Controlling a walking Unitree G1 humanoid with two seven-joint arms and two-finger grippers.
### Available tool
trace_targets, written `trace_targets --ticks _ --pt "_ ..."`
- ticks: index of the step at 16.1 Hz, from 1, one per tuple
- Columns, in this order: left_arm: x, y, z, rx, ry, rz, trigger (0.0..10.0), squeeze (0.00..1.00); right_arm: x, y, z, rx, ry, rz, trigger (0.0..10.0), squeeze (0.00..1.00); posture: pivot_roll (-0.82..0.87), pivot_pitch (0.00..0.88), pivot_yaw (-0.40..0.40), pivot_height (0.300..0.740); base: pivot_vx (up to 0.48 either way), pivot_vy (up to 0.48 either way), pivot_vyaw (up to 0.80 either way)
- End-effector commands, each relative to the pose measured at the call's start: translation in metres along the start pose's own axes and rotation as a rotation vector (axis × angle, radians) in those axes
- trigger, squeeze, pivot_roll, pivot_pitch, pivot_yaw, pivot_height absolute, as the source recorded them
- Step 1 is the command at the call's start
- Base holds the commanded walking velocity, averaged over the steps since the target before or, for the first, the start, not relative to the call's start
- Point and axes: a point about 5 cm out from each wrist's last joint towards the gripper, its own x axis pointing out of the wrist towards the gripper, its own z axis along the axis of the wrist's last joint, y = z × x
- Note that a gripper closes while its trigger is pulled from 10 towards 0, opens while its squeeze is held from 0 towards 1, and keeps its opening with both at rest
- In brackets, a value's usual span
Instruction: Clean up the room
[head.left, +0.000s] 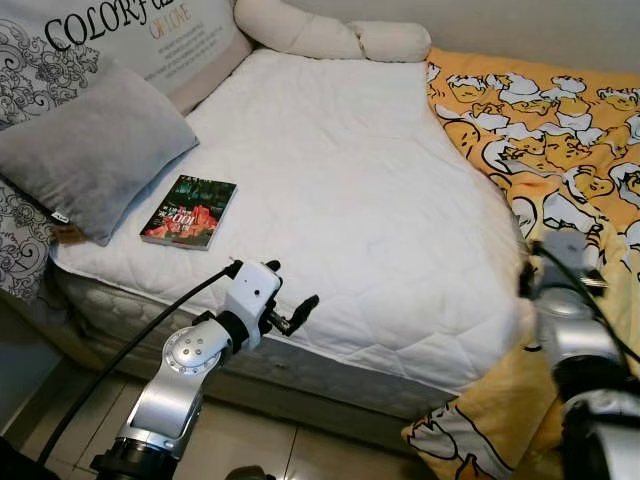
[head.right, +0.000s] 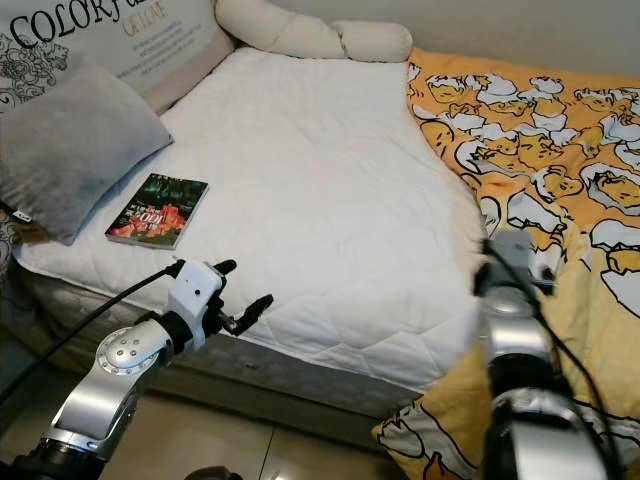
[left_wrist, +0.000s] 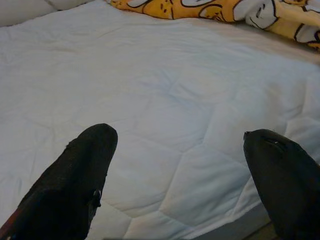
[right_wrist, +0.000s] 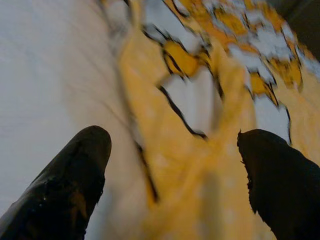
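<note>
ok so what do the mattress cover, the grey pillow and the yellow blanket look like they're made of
Mattress cover: white quilted fabric, matte, stitched in hexagon-like panels. Grey pillow: soft, slightly fuzzy cloth, perhaps velvet or fleece. Yellow blanket: thin printed fabric, likely cotton, judging by its creases and folds.

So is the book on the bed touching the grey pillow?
Apart. The left eye view shows a strip of white mattress between the book and the grey pillow.
</note>
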Motion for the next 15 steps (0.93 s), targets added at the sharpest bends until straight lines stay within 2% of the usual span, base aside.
trace_targets --ticks 1,3,5,8,10,15 --pt "0.000 0.001 0.008 0.022 -0.021 -0.021 10.0 0.00 0.004 -0.006 0.002 0.070 0.014 -0.010 10.0 0.00 0.09 0.000 0.003 0.740 0.000 0.000 0.00" --pt "-0.005 0.005 0.008 0.051 -0.011 -0.017 10.0 0.00 0.009 -0.018 -0.007 0.140 0.058 0.006 10.0 0.00 0.11 0.000 0.007 0.740 0.000 0.000 0.00" --pt "-0.009 0.011 0.009 0.058 -0.013 0.021 10.0 0.00 0.011 -0.028 -0.017 0.118 0.085 -0.018 10.0 0.00 0.12 0.000 0.014 0.740 0.000 0.000 0.00" --pt "-0.021 0.009 0.016 0.075 -0.017 -0.033 10.0 0.00 0.012 -0.038 -0.027 0.113 0.119 -0.024 10.0 0.00 0.16 0.000 0.045 0.740 0.000 0.000 0.00" --pt "-0.026 0.008 0.026 0.089 -0.041 -0.074 10.0 0.00 0.012 -0.039 -0.026 0.154 0.112 -0.008 10.0 0.00 0.19 0.000 0.064 0.740 0.000 0.000 0.00" --pt "-0.044 0.005 0.034 0.122 0.000 -0.144 10.0 0.00 0.011 -0.043 -0.036 0.120 0.129 -0.023 10.0 0.00 0.26 0.000 0.116 0.740 0.000 0.000 0.00"
